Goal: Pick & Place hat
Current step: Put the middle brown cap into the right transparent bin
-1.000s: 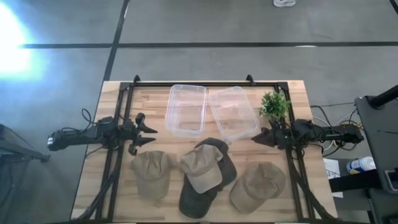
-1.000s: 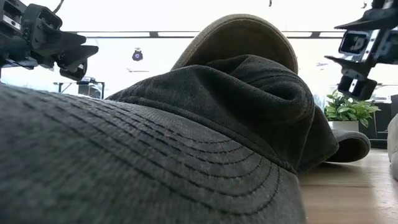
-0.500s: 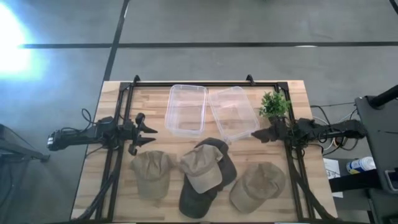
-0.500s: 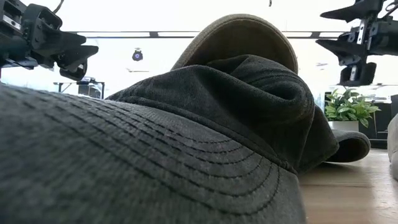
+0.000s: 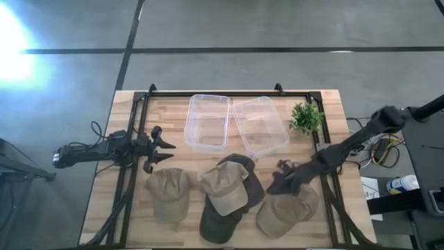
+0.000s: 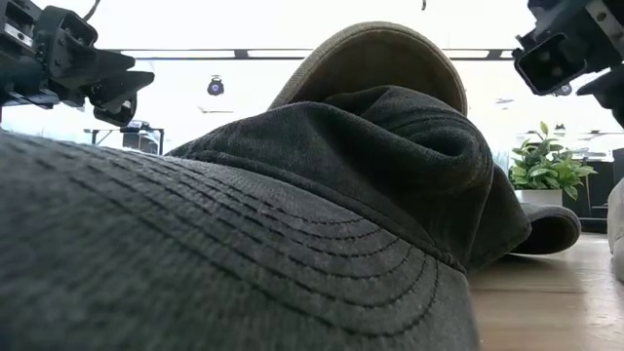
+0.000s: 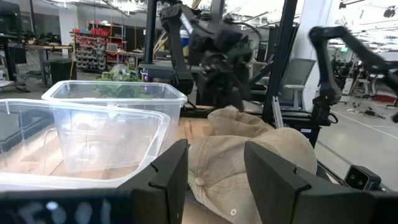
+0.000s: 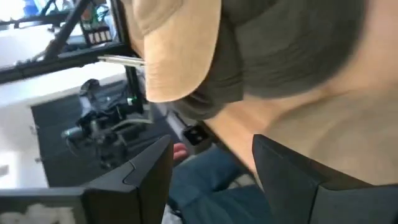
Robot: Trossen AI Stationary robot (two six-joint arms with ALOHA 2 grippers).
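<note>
Several caps lie near the table's near edge. A khaki cap [image 5: 170,194] is on the left. A khaki cap [image 5: 225,187] rests on a dark grey cap [image 5: 236,208] in the middle. A third khaki cap [image 5: 288,207] is on the right. My right gripper [image 5: 275,185] hangs open in the air between the dark cap and the right khaki cap, touching nothing. Its wrist view looks down on a khaki brim [image 8: 180,50] and the dark cap [image 8: 292,43]. My left gripper [image 5: 165,144] waits open at the left, level, facing a khaki cap [image 7: 249,162].
Two clear plastic bins [image 5: 208,123] [image 5: 260,126] stand side by side at the table's far middle. A small green plant [image 5: 305,118] is at the far right. Black frame rails [image 5: 135,125] run along both sides. The dark cap [image 6: 292,224] fills the low view.
My right arm has swung from the table's right edge, beside the plant, toward the near edge and the left. It now reaches over the gap between the dark cap and the right khaki cap, tipped downward. The caps have not moved.
</note>
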